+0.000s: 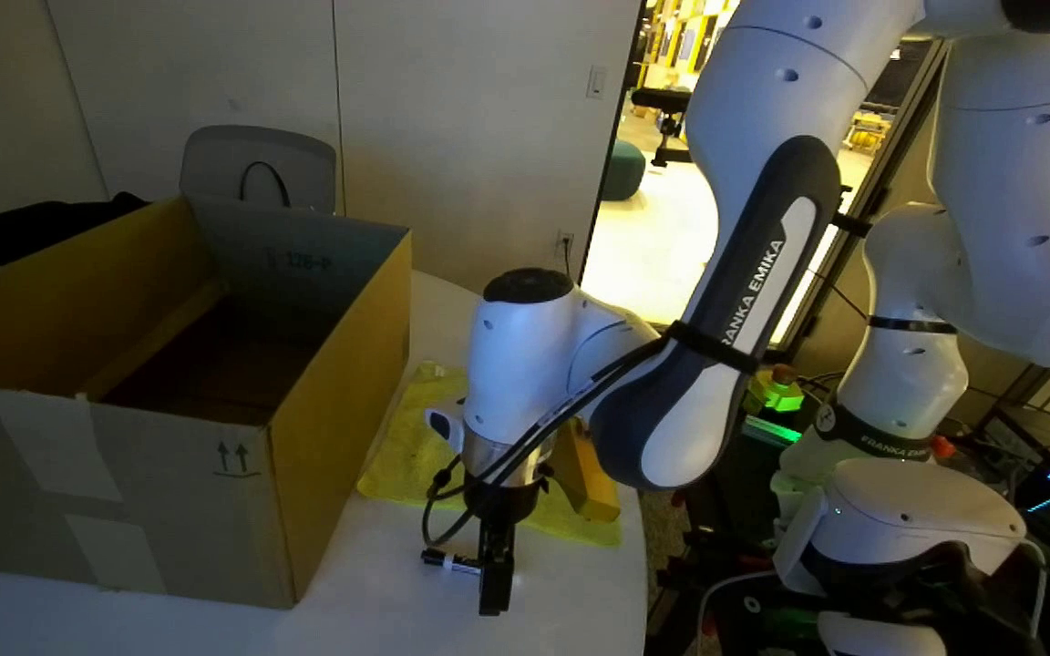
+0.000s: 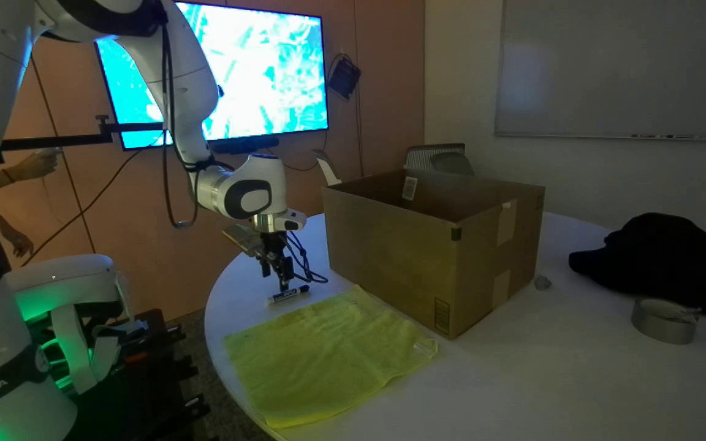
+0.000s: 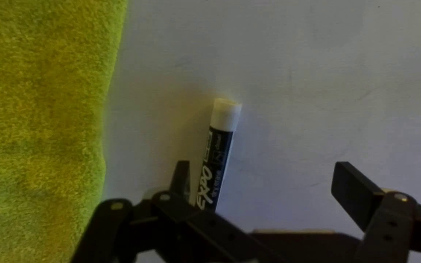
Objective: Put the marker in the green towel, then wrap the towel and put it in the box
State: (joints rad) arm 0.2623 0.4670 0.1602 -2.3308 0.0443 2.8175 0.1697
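Black two-fingered pincer [image 3: 263, 179], pointing down: we record its fingers [image 3: 356, 193] wide apart with nothing gripped. Between them in the wrist view lies the slim black-and-white plastic marker [image 3: 217, 157], much closer to the left finger, which hides its near end; whether finger and marker touch, we cannot tell. The white end points far.

Marker location: flat on the white tabletop [image 3: 287, 128], to the right of the thin yellow-green rectangular cloth towel [image 3: 42, 128] and apart from it. In an exterior view we see the towel spread nearly flat, lightly creased, the marker just past its far edge.

Above the pincer we note the white-and-black jointed arm [image 1: 525, 355]. To its left in an exterior view stands the large brown cardboard box [image 1: 334, 437], upright and open-topped, two black arrows printed on its near wall. Towel just beside the box; contact there is unclear to us.

Farther out, in an exterior view, we log a grey ring-shaped roll [image 2: 664, 321] and a heap of black fabric [image 2: 665, 269] right of the box, and a lit flat screen [image 2: 267, 79] at the far left.
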